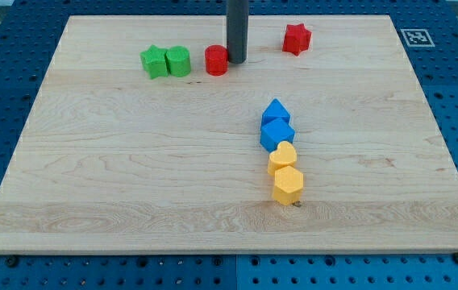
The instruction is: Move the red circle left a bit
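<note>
The red circle (216,60) sits near the view's top, a little left of centre. My tip (236,60) is at the lower end of the dark rod, right next to the red circle on its right side, touching or nearly touching it. Left of the red circle, with a small gap, stand a green block (178,61) and a green star-shaped block (156,62), side by side.
A red star-shaped block (297,39) lies to the right of the rod near the view's top. In the middle right, two blue blocks (276,126), a yellow heart (282,157) and a yellow hexagon (288,185) form a column. The wooden board (92,177) has blue pegboard around it.
</note>
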### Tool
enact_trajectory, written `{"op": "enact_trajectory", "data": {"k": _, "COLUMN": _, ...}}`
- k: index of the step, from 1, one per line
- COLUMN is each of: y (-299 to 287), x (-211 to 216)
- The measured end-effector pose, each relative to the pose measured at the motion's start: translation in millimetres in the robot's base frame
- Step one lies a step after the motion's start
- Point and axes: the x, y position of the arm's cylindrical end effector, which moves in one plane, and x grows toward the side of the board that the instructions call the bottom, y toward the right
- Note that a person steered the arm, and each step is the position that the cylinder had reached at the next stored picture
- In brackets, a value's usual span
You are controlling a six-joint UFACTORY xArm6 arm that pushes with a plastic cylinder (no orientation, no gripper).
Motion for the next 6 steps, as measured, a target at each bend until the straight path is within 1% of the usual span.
{"op": "enact_trajectory", "data": {"k": 1, "y": 27, "x": 2}}
{"op": "enact_trajectory", "data": {"k": 2, "y": 9, "x": 5}}
{"op": "enact_trajectory", "data": {"k": 6, "y": -19, "x": 5}}
